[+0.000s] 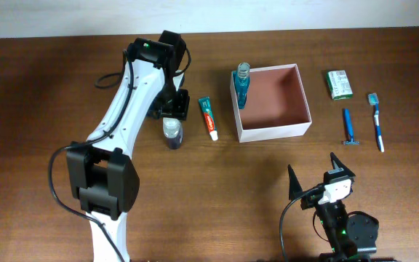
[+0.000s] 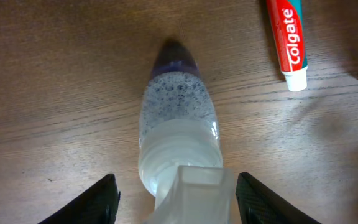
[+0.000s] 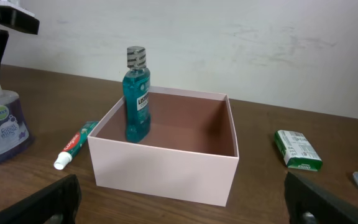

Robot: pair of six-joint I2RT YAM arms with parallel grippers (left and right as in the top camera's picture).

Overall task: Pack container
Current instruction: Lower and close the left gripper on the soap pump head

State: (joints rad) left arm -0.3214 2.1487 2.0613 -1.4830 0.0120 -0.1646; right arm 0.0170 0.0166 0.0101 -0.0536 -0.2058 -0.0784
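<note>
The container [image 1: 275,132] is a square white-walled box with a reddish-brown inside; it also fills the middle of the right wrist view [image 3: 166,168]. A blue mouthwash bottle [image 1: 242,84] [image 3: 137,99] stands upright in its left corner. A pump bottle of purple soap [image 1: 172,134] [image 2: 179,112] [image 3: 2,127] stands left of the container. My left gripper [image 1: 172,113] [image 2: 176,180] hangs over it, jaws on either side of the frosted pump head; a gap still shows at the left finger. My right gripper [image 1: 316,172] [image 3: 180,180] stands wide open at the front, facing the container.
A Colgate toothpaste tube [image 1: 208,118] [image 2: 289,40] [image 3: 76,144] lies between the soap bottle and the container. Right of the container lie a green-and-white packet [image 1: 339,84] [image 3: 298,150], a blue razor [image 1: 348,127] and a toothbrush [image 1: 377,120].
</note>
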